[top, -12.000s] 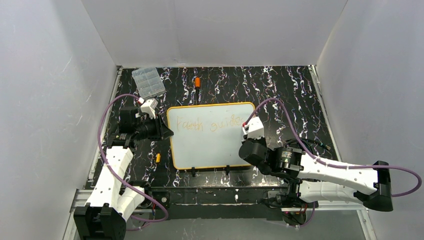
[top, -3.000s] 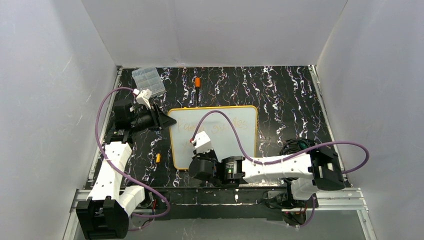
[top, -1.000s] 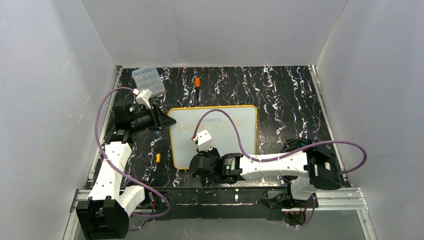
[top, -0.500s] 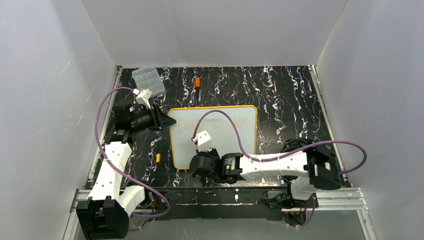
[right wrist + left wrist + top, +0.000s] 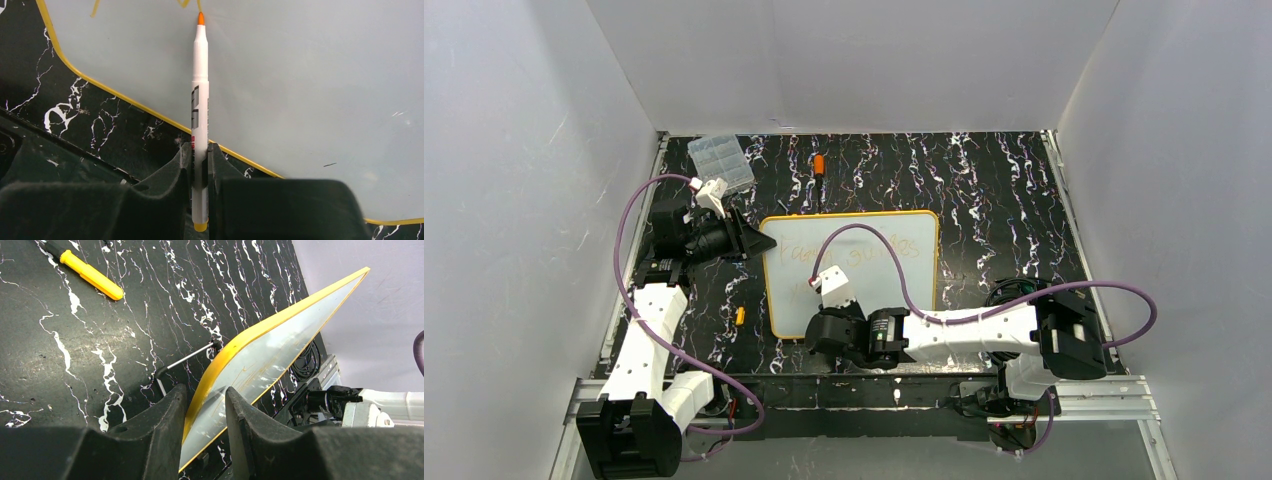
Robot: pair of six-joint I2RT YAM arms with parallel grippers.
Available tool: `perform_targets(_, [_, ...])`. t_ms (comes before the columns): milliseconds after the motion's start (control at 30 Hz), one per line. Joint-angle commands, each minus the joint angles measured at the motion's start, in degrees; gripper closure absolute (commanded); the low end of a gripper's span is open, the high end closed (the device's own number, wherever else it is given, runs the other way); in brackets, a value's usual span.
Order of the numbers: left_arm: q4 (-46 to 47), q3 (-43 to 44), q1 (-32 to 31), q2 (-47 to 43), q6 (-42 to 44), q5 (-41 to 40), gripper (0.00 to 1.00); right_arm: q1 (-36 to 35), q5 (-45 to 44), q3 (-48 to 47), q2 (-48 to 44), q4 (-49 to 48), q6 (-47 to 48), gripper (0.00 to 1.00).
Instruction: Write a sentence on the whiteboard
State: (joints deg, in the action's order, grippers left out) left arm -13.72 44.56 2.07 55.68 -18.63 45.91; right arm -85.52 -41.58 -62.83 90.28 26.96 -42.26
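The whiteboard (image 5: 894, 285), white with a thin yellow-orange rim, is held tilted over the black marbled table, its far edge raised. The sentence (image 5: 856, 251) shows as faint orange words along the top, with a few strokes of a second line under them at the left. My left gripper (image 5: 759, 243) is shut on the board's far-left corner; in the left wrist view its fingers (image 5: 165, 415) straddle the yellow rim (image 5: 220, 362). My right gripper (image 5: 827, 312) is shut on a white marker (image 5: 200, 100). The marker's orange tip (image 5: 200, 18) touches the board just below orange strokes.
A clear compartment box (image 5: 720, 163) sits at the far left. A small orange tool (image 5: 820, 165) lies beyond the board. A yellow piece (image 5: 740, 316) lies left of the board. The left wrist view shows a yellow-handled tool (image 5: 91, 275) and a hex key (image 5: 185, 360).
My right arm has swung from the right end of the first line to the lower left of the board. In the last second the marker shifted only slightly. The left gripper stays on the corner.
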Motion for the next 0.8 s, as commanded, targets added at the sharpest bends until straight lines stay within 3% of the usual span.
perform_targets(0, [-0.44, 0.09, -0.22, -1.33, 0.44, 1.55, 0.67, 0.00, -0.99, 0.35, -0.64, 1.99, -1.51, 0.99])
perform_targets(367, [-0.47, 0.09, -0.22, -1.36, 0.44, 1.46, 0.67, -1.19, -4.56, 2.30, -7.08, -4.22, 1.82, 0.99])
perform_targets(767, [-0.48, 0.09, -0.22, -1.27, 0.46, 1.46, 0.67, 0.01, -5.64, -1.95, -4.06, -0.66, 1.97, 0.99])
